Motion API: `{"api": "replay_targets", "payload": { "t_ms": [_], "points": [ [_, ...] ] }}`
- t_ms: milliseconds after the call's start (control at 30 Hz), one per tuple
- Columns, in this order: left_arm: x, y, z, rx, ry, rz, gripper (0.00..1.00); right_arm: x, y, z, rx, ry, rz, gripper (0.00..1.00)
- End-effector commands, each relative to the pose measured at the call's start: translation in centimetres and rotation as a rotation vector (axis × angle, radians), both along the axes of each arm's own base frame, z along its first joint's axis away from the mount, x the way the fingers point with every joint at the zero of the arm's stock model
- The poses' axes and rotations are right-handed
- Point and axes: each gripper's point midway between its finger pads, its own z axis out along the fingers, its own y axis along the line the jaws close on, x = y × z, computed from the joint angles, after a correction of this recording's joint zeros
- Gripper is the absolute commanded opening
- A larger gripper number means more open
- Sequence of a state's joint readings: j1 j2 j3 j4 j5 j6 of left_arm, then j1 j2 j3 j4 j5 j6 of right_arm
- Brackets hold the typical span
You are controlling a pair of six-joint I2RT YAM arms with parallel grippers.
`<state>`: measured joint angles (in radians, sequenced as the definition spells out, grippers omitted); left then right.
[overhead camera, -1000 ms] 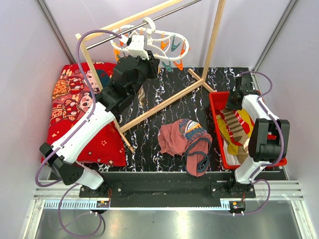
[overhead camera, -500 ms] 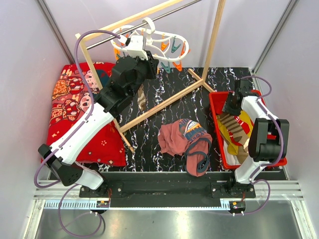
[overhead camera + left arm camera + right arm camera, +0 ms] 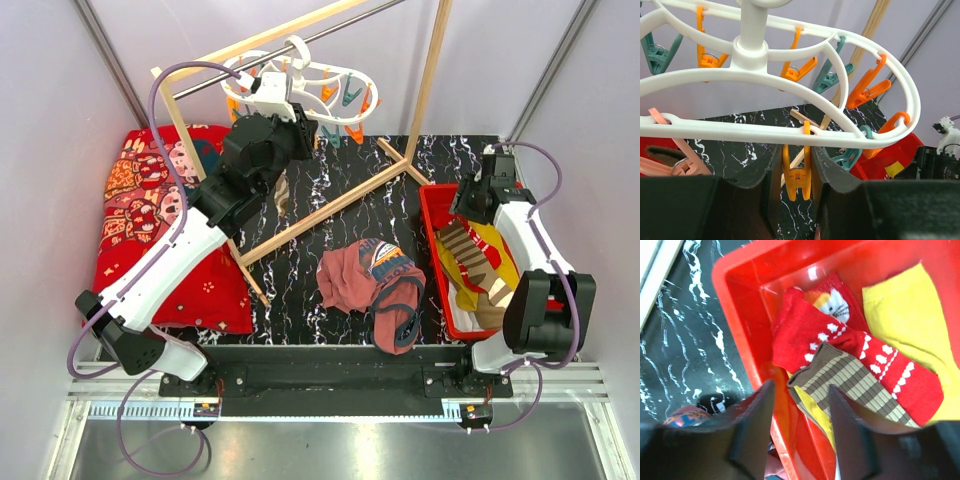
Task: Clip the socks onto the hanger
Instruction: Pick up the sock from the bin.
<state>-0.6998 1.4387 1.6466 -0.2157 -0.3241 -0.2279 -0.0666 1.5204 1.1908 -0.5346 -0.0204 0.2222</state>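
Observation:
The white oval hanger hangs from the rack's rail at the back. My left gripper is raised under it and shut on an orange peg, one finger pressed against each side. The socks lie piled in a red tray on the right: a brown-and-tan striped one on top, a red one with white pattern and a mustard yellow one. My right gripper hovers open over the tray's far end, with the striped sock's cuff below its fingers.
A wooden-pole rack with a metal rail stands across the black marbled table. A rust-maroon garment lies in the middle near the front. A red cartoon-print cushion fills the left side. Brown fabric hangs beside the left arm.
My right gripper has opened and its arm has stretched out, the wrist shifting slightly toward the tray's far end. The left gripper has stayed shut on the peg.

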Motion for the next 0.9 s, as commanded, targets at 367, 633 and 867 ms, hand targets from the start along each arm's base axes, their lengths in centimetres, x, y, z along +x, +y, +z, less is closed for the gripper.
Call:
{"api": "replay_targets", "payload": {
  "t_ms": [367, 633, 867],
  "points": [
    [-0.8, 1.3, 2.3, -0.039, -0.058, 0.028, 0.0, 1.0, 0.0, -6.4, 0.015, 0.127, -0.002, 0.4],
    [-0.6, 1.3, 2.0, -0.025, -0.054, 0.036, 0.0, 1.3, -0.3, -10.1, 0.009, 0.216, -0.014, 0.4],
    [-0.7, 1.4, 2.2, -0.024, -0.056, 0.036, 0.0, 1.0, -0.2, -9.5, 0.016, 0.208, -0.03, 0.12]
  ]
}}
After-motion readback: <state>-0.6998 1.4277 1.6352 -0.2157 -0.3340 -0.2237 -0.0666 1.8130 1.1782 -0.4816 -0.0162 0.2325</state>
